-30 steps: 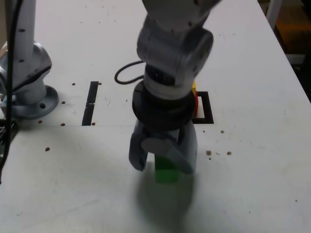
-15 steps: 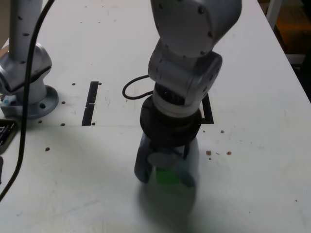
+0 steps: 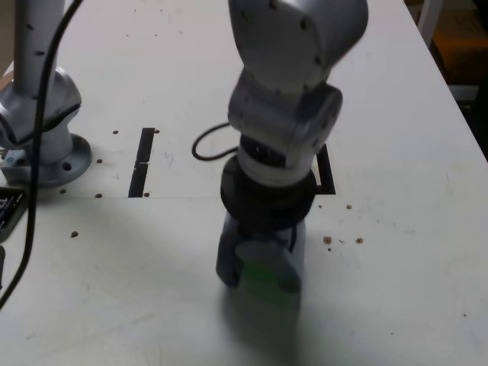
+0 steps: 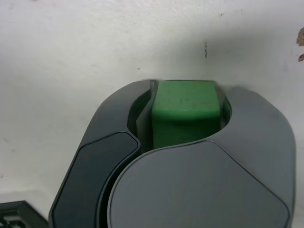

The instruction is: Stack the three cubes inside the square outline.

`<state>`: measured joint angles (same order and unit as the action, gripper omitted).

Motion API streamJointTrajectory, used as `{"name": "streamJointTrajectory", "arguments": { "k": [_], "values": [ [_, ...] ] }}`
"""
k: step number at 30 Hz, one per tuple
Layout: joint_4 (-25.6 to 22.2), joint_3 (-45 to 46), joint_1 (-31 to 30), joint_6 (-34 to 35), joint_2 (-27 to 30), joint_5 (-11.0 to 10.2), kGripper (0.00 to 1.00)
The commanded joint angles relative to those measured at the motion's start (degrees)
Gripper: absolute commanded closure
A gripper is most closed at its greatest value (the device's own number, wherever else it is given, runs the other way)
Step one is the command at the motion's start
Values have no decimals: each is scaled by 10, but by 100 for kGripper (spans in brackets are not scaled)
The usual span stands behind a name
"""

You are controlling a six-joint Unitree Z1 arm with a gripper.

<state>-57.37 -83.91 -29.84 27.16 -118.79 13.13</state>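
The gripper point(image 3: 257, 283) is closed around the green cube point(image 4: 186, 100), one finger on each side of it. Relative to the square outline point(image 3: 327, 179), the cube sits nearer the exterior view's bottom edge and over to that view's left, outside the frame. The arm hides much of the outline, so what stands within it cannot be told.

The step in hand looks like securing this cube for the stack. Best to let the grip settle fully before any travel, lift straight up, and carry it high enough to clear whatever may stand at the outline. Keeping the wrist level matters, since a tilted cube would land on an edge.

The cube looks upright, a flat face up and two opposite sides roughly facing the fingers. Being a cube, it has no long axis; only its turn about the vertical needs matching to the outline's sides.
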Motion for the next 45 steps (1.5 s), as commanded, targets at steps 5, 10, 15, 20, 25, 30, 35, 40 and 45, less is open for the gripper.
{"name": "streamJointTrajectory", "arguments": {
  "k": [5,10,15,20,25,30,35,40,45],
  "values": [
    [-118,-43,0,47,60,-30,79],
    [-201,-75,-2,78,108,-56,79],
    [-250,-113,7,80,131,-80,79],
    [-276,-156,55,23,122,-90,79],
    [-284,-175,111,-47,106,-90,79],
    [-282,-178,159,-104,88,-85,79],
    [-277,-178,196,-145,66,-80,79],
    [-267,-186,213,-168,40,-72,79],
    [-263,-200,218,-176,26,-67,79]
  ]
}}
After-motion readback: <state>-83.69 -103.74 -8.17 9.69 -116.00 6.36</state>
